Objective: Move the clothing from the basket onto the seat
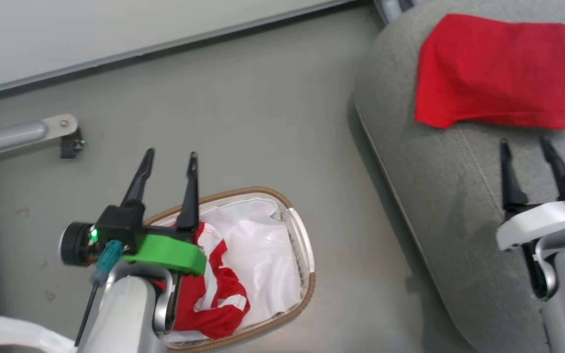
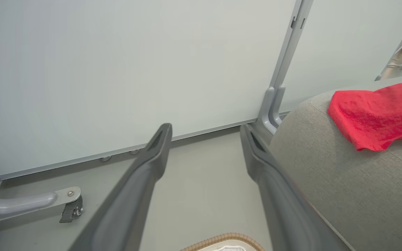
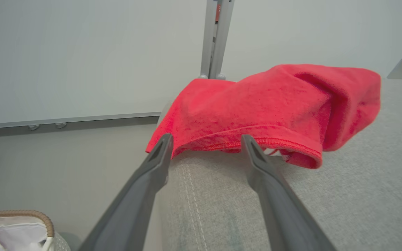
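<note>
Left gripper [image 1: 171, 154], lower left over the basket [image 1: 312, 279], and right gripper [image 1: 524, 142] gape empty. Grabbing deep could snag liner [image 1: 263, 245] with clothing [image 1: 218, 294].

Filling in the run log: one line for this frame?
left gripper: open, empty, by basket | right gripper: open, empty, over seat | red garment: on seat | striped red garment: in basket

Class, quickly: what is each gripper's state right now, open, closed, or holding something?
Left gripper: open, holding nothing.
Right gripper: open, holding nothing, fingers pointing toward the red garment on the seat.
</note>
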Robot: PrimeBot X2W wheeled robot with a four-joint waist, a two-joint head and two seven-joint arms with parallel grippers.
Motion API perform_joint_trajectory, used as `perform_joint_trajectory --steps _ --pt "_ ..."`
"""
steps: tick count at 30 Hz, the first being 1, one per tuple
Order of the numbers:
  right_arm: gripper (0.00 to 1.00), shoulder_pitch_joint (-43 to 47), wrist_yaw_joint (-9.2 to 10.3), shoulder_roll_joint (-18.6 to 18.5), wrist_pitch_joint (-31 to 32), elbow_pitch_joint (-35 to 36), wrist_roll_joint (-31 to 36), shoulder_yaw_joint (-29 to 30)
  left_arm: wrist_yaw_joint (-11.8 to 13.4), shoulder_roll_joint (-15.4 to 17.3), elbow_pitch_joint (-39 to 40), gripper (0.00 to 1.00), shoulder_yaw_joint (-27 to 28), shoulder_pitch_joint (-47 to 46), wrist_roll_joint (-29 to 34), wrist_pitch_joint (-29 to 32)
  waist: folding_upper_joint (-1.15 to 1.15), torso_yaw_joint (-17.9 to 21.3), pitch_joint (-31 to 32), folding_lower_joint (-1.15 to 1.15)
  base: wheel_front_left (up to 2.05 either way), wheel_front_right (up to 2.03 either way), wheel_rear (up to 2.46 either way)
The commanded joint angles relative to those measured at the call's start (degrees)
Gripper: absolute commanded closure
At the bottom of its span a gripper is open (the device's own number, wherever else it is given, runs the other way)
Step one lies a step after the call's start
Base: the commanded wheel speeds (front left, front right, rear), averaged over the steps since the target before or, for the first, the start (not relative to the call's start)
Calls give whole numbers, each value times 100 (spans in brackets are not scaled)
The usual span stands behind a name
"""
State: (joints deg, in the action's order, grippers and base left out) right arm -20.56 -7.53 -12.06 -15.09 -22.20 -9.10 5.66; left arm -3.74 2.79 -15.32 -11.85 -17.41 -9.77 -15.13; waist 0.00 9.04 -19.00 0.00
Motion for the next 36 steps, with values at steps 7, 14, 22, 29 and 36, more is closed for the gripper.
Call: perform_joint_trajectory --steps 7,14,22,29,36 --pt "0 172 8 289 -12 280 -230 -347 169 23 -33 0 485 461 112 -3 0 -801 590 0 0 0 0" --pt "0 323 8 321 -12 323 -264 -528 225 20 -107 0 754 766 14 -3 0 -1026 811 0 0 0 0" --pt "0 653 8 410 -12 180 -305 -468 211 20 -228 0 821 1152 -131 -3 0 -1071 1160 0 0 0 0" --pt "0 747 8 394 -12 132 -315 -506 188 20 -302 0 784 1271 -168 -3 0 -1006 1212 0 0 0 0" --pt "0 635 8 392 -12 191 -336 -606 141 23 -561 0 555 1126 -257 -3 0 -897 988 0 0 0 0"
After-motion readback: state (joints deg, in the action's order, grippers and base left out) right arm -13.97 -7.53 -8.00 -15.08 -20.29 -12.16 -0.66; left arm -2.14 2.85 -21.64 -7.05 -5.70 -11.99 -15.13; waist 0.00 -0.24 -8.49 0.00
